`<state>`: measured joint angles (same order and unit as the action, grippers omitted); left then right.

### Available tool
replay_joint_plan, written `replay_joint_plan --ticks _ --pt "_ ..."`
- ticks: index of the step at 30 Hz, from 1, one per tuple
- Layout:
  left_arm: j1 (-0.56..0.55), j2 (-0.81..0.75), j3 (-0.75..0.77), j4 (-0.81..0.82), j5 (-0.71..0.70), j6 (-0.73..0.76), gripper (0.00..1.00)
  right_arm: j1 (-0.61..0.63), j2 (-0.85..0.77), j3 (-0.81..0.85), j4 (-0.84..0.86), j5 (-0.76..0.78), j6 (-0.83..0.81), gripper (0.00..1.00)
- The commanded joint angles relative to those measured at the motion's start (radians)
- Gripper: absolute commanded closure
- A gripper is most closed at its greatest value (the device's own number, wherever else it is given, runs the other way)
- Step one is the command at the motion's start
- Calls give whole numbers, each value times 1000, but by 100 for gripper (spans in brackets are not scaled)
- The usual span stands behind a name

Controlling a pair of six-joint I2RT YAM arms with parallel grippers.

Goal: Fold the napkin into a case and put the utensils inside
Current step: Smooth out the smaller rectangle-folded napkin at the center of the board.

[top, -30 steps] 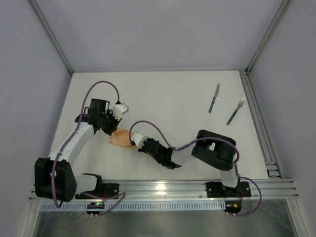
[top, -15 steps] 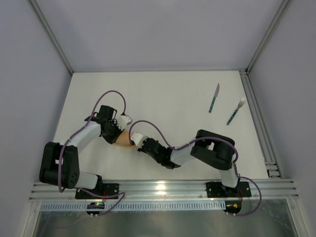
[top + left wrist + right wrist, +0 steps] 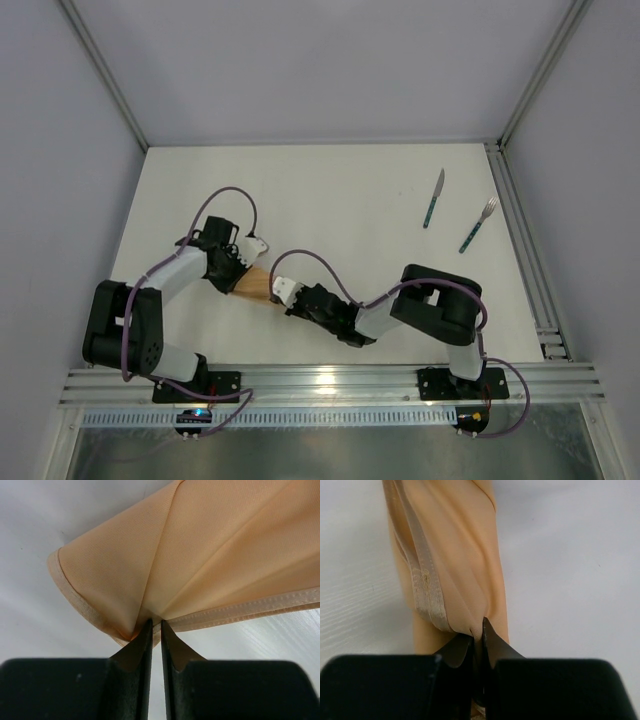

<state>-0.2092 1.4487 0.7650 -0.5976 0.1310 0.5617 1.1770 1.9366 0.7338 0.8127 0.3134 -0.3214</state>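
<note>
Nearest the camera, the two arm bases sat on a metal rail along the near edge of a white table. Both arms reached inward and met over the near-left part of the table.

There the peach-orange napkin was bunched into a short, narrow band between the two grippers. The left gripper held its left end and the right gripper held its right end.

In the left wrist view, the left gripper had its jaws nearly pressed together, pinching a hemmed corner of the cloth. Folds fanned out from the pinch across the napkin, and one stitched hem ran off to the right.

In the right wrist view, the right gripper had its jaws pressed together on gathered layers of the napkin. The cloth stretched away from it as a narrow strip, with a stitched hem along its left side. Whether the cloth touched the table could not be told.

Farther off, at the far right of the table and well apart from the napkin, lay the knife and the fork. They lay side by side, not touching, teal handles toward the near edge and metal ends pointing away.
</note>
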Motion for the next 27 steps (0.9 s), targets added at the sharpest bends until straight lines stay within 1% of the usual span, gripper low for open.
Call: replay_joint_plan --ticks 1,3,6,7,8,10,12,13,15,20,22,25,27 --pt "1 16 -46 53 -34 10 88 1 -41 -68 126 -54 -62 96" --pt "2 18 -49 61 -33 7 89 3 -42 -79 137 -83 -129 96" --pt "1 22 -50 67 -37 4 89 1 -33 -37 31 -82 -182 84" --pt "1 24 -50 67 -39 4 89 0 -31 -13 -42 -80 -209 80" --pt "2 22 -49 71 -39 6 90 1 -33 -5 -72 -74 -218 77" --pt "1 21 -50 71 -41 4 90 3 -48 -5 -112 -56 -243 75" --pt "1 16 -50 73 -39 1 90 3 -68 -23 -109 -48 -257 73" --pt "2 15 -50 74 -39 3 90 4 -89 -43 -103 -50 -269 70" --pt "2 15 -50 78 -37 1 91 4 -103 -57 -112 -60 -278 59" --pt "2 13 -50 78 -36 1 91 21 -146 -79 -168 -91 -301 56" --pt "1 7 -50 75 -30 3 91 32 -169 -80 -196 -106 -303 53" --pt "2 3 -49 71 -30 1 91 39 -214 -62 -259 -149 -292 50" --pt "2 2 -49 70 -28 3 91 41 -223 -57 -270 -169 -289 50"
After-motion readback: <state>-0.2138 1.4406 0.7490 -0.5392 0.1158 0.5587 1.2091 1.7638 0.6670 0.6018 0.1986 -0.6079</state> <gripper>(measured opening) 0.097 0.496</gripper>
